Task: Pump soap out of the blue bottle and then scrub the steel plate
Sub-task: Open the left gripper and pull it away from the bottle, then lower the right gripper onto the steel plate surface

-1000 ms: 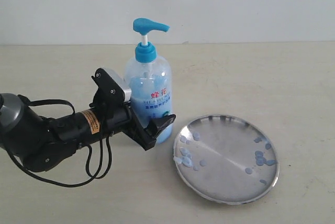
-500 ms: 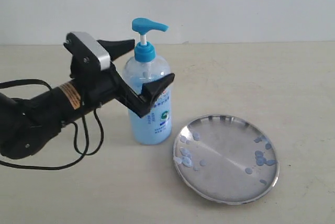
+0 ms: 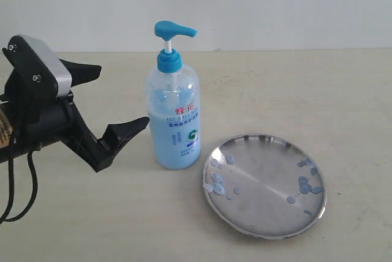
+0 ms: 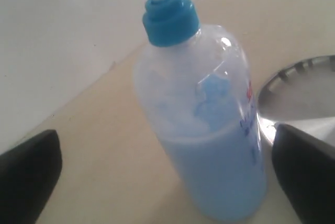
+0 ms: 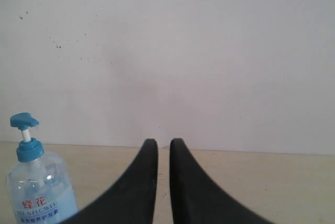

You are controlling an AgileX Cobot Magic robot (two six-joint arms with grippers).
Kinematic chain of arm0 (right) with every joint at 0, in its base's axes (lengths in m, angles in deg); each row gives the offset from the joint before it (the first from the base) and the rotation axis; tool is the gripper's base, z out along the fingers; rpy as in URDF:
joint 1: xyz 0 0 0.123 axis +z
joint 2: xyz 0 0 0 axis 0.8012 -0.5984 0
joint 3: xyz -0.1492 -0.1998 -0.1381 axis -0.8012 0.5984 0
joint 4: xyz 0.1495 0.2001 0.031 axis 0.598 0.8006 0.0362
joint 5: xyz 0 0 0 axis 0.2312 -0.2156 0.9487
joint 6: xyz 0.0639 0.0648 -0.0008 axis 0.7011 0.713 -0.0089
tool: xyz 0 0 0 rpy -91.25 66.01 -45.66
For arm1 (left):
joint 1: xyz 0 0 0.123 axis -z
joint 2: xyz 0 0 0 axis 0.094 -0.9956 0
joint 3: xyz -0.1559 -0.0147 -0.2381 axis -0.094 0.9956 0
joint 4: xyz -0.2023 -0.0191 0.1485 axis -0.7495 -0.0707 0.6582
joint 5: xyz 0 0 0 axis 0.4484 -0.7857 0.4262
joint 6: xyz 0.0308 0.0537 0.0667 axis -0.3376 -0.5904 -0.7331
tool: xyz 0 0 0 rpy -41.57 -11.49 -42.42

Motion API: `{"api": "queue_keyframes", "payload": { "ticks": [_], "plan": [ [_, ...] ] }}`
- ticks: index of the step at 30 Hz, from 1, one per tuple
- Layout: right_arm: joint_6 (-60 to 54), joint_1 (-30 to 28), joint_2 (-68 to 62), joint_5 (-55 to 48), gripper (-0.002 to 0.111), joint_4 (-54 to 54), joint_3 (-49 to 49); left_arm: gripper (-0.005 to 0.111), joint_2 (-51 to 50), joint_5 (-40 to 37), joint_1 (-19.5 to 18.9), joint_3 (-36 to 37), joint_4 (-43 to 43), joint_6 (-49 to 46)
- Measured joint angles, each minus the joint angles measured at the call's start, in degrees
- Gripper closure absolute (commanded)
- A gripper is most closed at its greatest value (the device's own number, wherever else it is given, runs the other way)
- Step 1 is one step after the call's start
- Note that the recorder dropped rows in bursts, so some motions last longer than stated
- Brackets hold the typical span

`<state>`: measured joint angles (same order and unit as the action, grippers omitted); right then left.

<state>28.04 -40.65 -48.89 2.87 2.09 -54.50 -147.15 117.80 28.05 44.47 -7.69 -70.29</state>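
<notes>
Left gripper [image 3: 122,95] has backed off. A second ago its jaws straddled the blue bottle [image 3: 173,118] low on the body, then at collar height. Now they're wide open, empty, and clear of it on the left. The bottle stands upright on the bench [image 3: 318,84], just beside the steel plate [image 3: 263,188], with the pump head [image 3: 174,29] up. Soap [image 3: 217,179] blobs already dot the plate's left and right edges. My read is it's repositioning, maybe for a press from above. Right gripper [image 5: 163,143]: jaws nearly together with a thin slit, holding nothing. There's open bench left of and behind the bottle. The only tight spot is the plate rim near the bottle base.
</notes>
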Motion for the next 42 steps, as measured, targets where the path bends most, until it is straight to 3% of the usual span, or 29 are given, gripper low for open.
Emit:
{"api": "queue_keyframes", "payload": {
  "ticks": [3, 4, 7, 8, 11, 14, 16, 19, 24, 29, 35, 39, 42],
  "plan": [
    [0.0, 0.0, 0.0, 0.0, 0.109, 0.0, 0.0, 0.026, 2.55, -0.9, 0.0, 0.0, 1.29, 1.58],
    [0.15, 0.0, 0.0, 0.0, 0.109, 0.0, 0.0, 0.039, 4.01, -0.99, 0.0, 0.0, 1.58, 2.39],
    [0.29, 0.0, 0.0, 0.12, 0.109, 0.0, 0.0, 0.095, 10.5, -2.0, 0.0, 0.0, 2.39, 4.65],
    [0.42, 0.0, 0.0, 0.21, 0.109, 0.0, 0.0, 0.101, 12.88, -2.27, 0.0, 0.0, 2.66, 4.92],
    [0.42, 0.0, -0.14, 1.6, 0.109, 0.0, 0.0, 0.101, 21.68, -5.46, 0.0, 0.0, 0.77, 5.06],
    [0.42, 0.0, -2.35, 3.11, 0.109, 0.0, 0.0, 0.101, 31.16, -15.53, -0.87, 0.0, -7.49, 2.06],
    [0.61, 0.0, -6.43, 3.52, 0.109, 0.0, 0.0, 0.102, 36.61, -24.46, -2.66, 0.11, -14.55, -2.58],
    [1.23, 0.0, -17.56, 5.61, 0.109, 0.12, -1.68, 0.102, 42.95, -31.62, -6.19, 3.16, -21.3, -6.31],
    [1.39, 0.0, -43.19, 16.02, 0.109, 0.24, -11.32, 0.102, 49.32, -30.45, -11.79, 14.17, -31.19, -5.05],
    [6.18, 0.0, -66.87, 22.0, 0.109, -6.56, -22.54, 0.102, 51.71, -29.41, -13.28, 23.87, -37.29, -3.81],
    [28.65, 0.0, -78.94, 29.3, 0.109, -26.61, -28.55, 0.102, 52.36, -36.57, -13.28, 24.73, -38.34, -3.46],
    [33.97, 0.0, -79.63, 35.97, 0.109, -29.29, -29.03, 0.102, 52.36, -37.23, -13.4, 24.73, -38.06, -4.36],
    [33.55, 0.0, -80.03, 30.46, 0.109, -29.97, -29.06, 0.102, 52.36, -37.35, -13.4, 24.73, -37.32, -6.18]
  ]
}}
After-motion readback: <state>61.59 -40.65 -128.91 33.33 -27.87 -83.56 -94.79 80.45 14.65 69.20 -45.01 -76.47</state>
